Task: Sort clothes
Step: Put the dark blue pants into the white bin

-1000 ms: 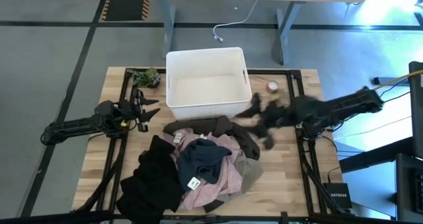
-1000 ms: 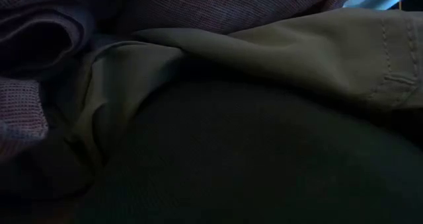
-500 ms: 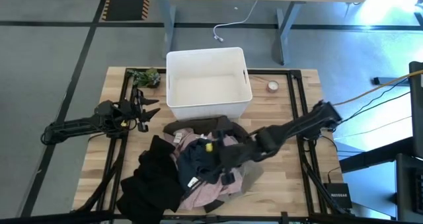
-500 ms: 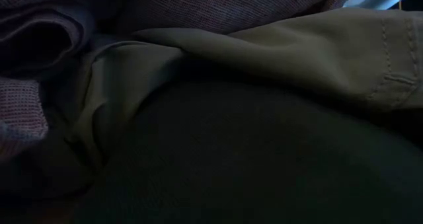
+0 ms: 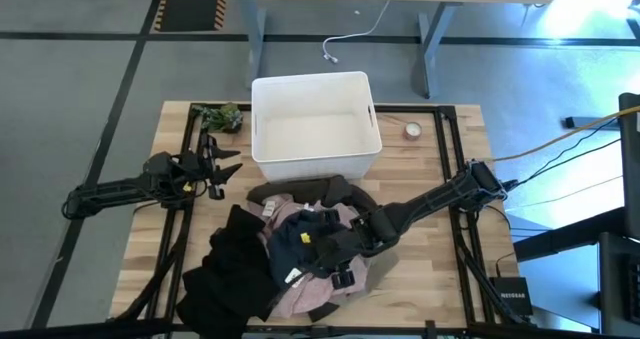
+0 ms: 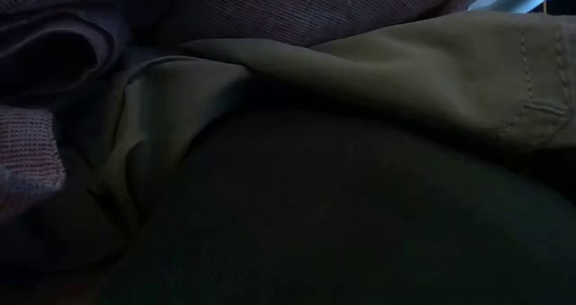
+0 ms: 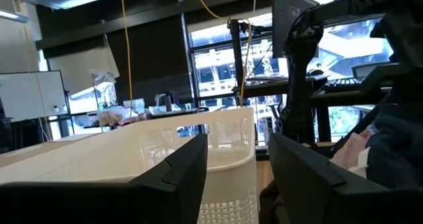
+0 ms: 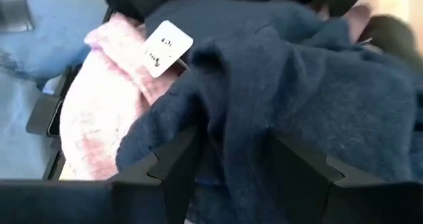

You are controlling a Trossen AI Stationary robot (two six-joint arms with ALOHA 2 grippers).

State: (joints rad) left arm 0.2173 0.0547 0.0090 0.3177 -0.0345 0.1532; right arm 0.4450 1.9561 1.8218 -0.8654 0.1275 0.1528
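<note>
The clothes lie in a heap at the table's near middle: a navy garment (image 5: pixel 305 241) on top, dusty pink (image 5: pixel 312 291) under it, black (image 5: pixel 228 271) at the left, dark olive-brown (image 5: pixel 322 188) at the far side, grey-khaki (image 5: pixel 380 266) at the right. My right gripper (image 5: pixel 335 262) is open and low over the heap. In its wrist view (image 8: pixel 231 137) the fingers stand on either side of a fold of the navy garment (image 8: pixel 297 72), with the pink one (image 8: pixel 99 118) and a white tag (image 8: pixel 166 47) beyond. My left gripper (image 5: pixel 224 167) waits open at the left, facing the white bin (image 7: pixel 132 164). My right gripper comes at the heap slanting down from the table's right. A raised fold of the navy garment (image 8: pixel 228 112) fills the gap between its open fingers. I cannot tell whether the fingers touch the cloth. The garment lies slack on the heap.
The white bin (image 5: pixel 312 78) stands at the far middle, just beyond the heap. A tape roll (image 5: pixel 412 131) lies right of it and a small green thing (image 5: pixel 220 117) left of it. Cloth, khaki (image 6: pixel 405 62) and pink (image 6: pixel 315 8), fills the low view.
My right gripper has swung from beside the bin's right corner toward the table's near edge and left, and down onto the heap, ending over the navy garment. The clothes have kept their places.
</note>
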